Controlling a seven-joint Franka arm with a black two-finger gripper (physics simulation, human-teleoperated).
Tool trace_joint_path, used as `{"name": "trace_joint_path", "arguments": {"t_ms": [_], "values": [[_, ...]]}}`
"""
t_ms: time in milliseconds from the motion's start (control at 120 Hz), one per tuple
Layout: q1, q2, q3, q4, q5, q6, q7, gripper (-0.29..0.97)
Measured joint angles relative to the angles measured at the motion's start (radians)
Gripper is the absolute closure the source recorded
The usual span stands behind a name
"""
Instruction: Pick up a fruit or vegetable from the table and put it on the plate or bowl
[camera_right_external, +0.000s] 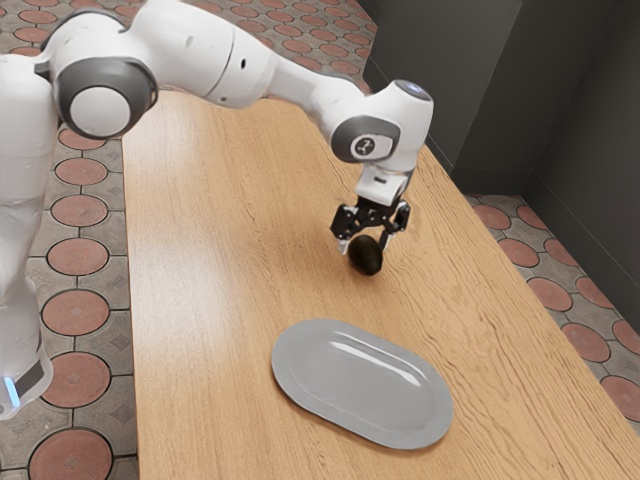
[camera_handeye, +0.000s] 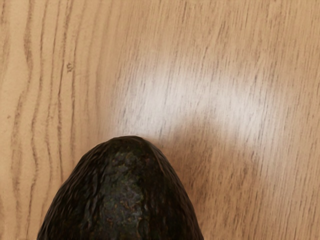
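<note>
Reaching in from the exterior view's upper left over a pale wooden bench (camera_right_external: 220, 250) on a white arm (camera_right_external: 250, 65), bent downward at the wrist; ending in black fingers (camera_right_external: 390, 228) pointed down at the wood, set wide apart on either side of a dark avocado (camera_right_external: 365, 257), not yet closed on it; below the fingertips, most of the fruit. From the hand's camera, the same avocado (camera_handeye: 120, 195) close underneath, dark and pebbly-skinned, rounded end toward open bench (camera_handeye: 210, 75), with a soft shadow just beside it on the grain. Nearer the camera in the exterior view and well apart from the avocado, a grey oval plate (camera_right_external: 360, 385) lying flat on the bench; past the bench edges, a floor (camera_right_external: 75, 310) of round reddish tiles and a dark wall (camera_right_external: 520, 80) at the exterior view's upper right.
</note>
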Motion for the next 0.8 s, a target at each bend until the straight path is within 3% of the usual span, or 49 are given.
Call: {"name": "trace_joint_path", "arguments": {"t_ms": [275,483,800], "values": [[0.008,0.063,0.003,0.001,-0.025,0.073,-0.010,0.03],[0.007,0.068,0.003,0.001,-0.030,0.099,-0.019,0.31],[0.001,-0.004,0.008,0.003,-0.025,0.075,-0.053,0.33]]}}
